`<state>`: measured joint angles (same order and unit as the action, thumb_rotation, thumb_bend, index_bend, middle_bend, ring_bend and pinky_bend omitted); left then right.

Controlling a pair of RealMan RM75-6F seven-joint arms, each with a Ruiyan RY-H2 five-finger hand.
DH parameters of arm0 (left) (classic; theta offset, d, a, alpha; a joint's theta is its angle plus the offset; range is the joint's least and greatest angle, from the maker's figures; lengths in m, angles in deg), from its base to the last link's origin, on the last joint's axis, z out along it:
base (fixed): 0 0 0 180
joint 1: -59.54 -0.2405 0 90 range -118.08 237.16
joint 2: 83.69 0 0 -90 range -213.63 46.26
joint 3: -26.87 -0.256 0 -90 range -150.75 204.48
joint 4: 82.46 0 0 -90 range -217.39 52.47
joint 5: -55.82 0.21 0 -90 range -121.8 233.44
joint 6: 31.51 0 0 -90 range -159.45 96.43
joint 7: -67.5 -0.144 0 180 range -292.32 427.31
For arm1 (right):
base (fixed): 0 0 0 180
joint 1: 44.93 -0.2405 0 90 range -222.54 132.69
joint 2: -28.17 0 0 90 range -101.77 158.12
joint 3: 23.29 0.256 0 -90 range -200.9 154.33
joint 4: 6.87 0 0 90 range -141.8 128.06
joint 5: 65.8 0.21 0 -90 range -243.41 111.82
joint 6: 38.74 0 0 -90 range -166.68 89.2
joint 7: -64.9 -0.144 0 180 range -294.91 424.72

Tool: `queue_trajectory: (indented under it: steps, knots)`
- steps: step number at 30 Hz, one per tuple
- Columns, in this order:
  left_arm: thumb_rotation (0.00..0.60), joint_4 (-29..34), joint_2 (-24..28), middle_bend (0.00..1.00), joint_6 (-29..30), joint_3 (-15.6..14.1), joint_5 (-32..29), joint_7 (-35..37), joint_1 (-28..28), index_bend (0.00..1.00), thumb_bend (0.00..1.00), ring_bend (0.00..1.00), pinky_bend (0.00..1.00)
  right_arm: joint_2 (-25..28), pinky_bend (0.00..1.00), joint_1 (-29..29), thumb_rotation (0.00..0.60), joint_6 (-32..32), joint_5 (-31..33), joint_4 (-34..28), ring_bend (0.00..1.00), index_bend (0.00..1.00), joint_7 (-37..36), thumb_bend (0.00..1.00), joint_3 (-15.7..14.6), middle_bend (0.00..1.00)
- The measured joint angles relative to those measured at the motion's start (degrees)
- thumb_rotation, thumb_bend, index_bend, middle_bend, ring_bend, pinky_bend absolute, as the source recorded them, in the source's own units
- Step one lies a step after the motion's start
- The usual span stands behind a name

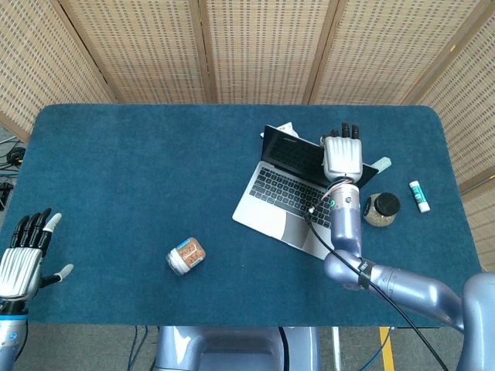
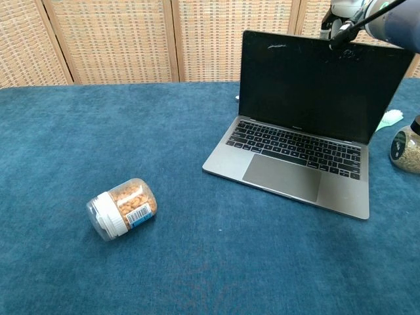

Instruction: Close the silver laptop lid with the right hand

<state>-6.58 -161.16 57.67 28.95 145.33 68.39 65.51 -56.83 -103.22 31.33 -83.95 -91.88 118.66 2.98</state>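
A: On the right half of the table the laptop (image 1: 298, 185) sits open, lid (image 2: 321, 85) about upright. I've got the right hand (image 1: 343, 157) hooked over its top edge, fingers bent, holding the lid.

B: And the left?

A: The left hand (image 1: 21, 263) hangs off the near-left corner, fingers spread, empty. A jar (image 2: 121, 207) lies on its side.

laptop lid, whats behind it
In the head view, the right hand reaches over the top edge of the laptop lid, fingers behind it. A white scrap pokes out at the far corner. The rest back there is hidden.
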Motion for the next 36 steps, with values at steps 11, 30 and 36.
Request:
queue_trajectory:
  steps: [11, 30, 36]
  knots:
    - [0.600, 0.34, 0.02, 0.00, 0.38, -0.21, 0.49, -0.44, -0.07, 0.00, 0.01, 0.00, 0.00, 1.25, 0.06, 0.32, 0.600, 2.65, 0.05, -4.25, 0.06, 0.41, 0.03, 1.00, -0.75, 0.28]
    - [0.600, 0.50, 0.20, 0.00, 0.21, -0.45, 0.77, -0.68, 0.00, 0.00, 0.01, 0.00, 0.00, 1.14, 0.06, 0.08, 0.600, 6.86, 1.77, -8.37, 0.06, 0.41, 0.23, 1.00, -0.72, 0.28]
    - [0.600, 0.59, 0.22, 0.00, 0.27, -0.52, 0.97, -0.80, 0.05, 0.00, 0.01, 0.00, 0.00, 0.50, 0.06, -0.17, 0.600, 8.63, 3.55, -9.24, 0.06, 0.41, 0.49, 1.00, 0.17, 0.27]
